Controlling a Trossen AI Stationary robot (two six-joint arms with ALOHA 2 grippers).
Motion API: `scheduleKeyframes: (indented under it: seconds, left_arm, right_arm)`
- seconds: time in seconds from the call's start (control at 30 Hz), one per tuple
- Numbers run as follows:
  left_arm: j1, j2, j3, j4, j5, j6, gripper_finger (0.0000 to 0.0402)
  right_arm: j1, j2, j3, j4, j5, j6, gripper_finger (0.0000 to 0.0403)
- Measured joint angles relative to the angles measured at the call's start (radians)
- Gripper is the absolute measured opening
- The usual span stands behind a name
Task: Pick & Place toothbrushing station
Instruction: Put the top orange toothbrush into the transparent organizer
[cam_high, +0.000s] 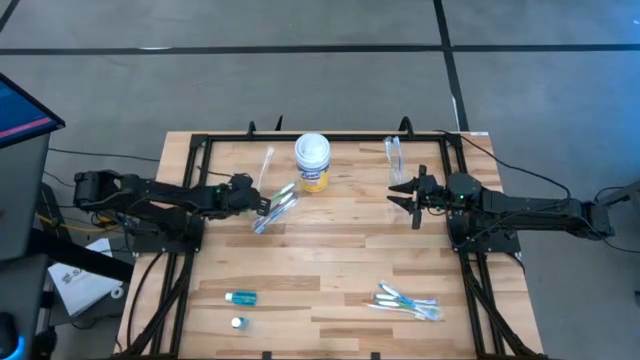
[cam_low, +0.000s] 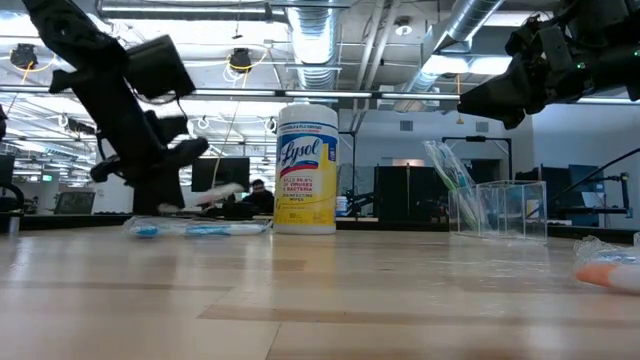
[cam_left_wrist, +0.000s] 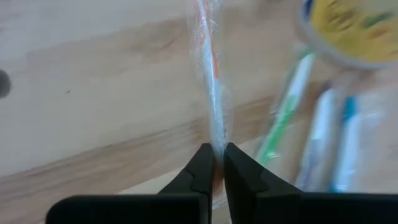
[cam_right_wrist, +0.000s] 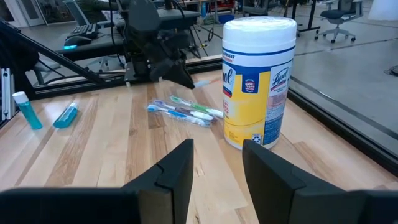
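Wooden table (cam_high: 330, 270), left gripper (cam_left_wrist: 216, 163) pinched on a wrapped toothbrush (cam_left_wrist: 208, 74), right gripper (cam_right_wrist: 217, 163) parted, empty

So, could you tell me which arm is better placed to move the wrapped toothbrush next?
Probably the left. Its tool is already shut on the wrapped toothbrush, beside the loose toothbrushes near the canister. The right tool hangs open and empty on the canister's far side.

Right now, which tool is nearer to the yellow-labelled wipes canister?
The left. The left tool is close beside the canister, shut on a wrapped toothbrush. The right tool hangs open, farther off on the canister's other side.
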Motion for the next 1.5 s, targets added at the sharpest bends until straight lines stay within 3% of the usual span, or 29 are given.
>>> scheduleKeyframes:
  seconds: [0.33,0.53,0.87,1.23,1.5]
  left_arm:
    - [-0.160,-0.180,0.001,0.054,-0.131,0.044,0.0010]
    - [-0.251,-0.181,0.001,0.187,-0.200,0.114,0.0010]
    - [-0.364,-0.172,0.002,0.461,-0.215,0.321,0.0010]
    - [-0.414,-0.018,0.002,0.800,-0.157,0.500,0.0010]
    - [-0.408,0.167,0.002,1.174,-0.071,0.653,0.0010]
  right_arm:
    - [0.000,0.000,0.000,0.000,0.000,0.000,0.0129]
    - [0.000,0.000,0.000,0.003,0.000,0.000,0.0129]
    - [0.025,0.000,0.000,0.040,0.000,0.003,0.0129]
    - [0.050,0.000,0.000,0.108,0.000,0.000,0.0129]
    - [0.050,0.001,0.000,0.127,-0.001,0.030,0.0129]
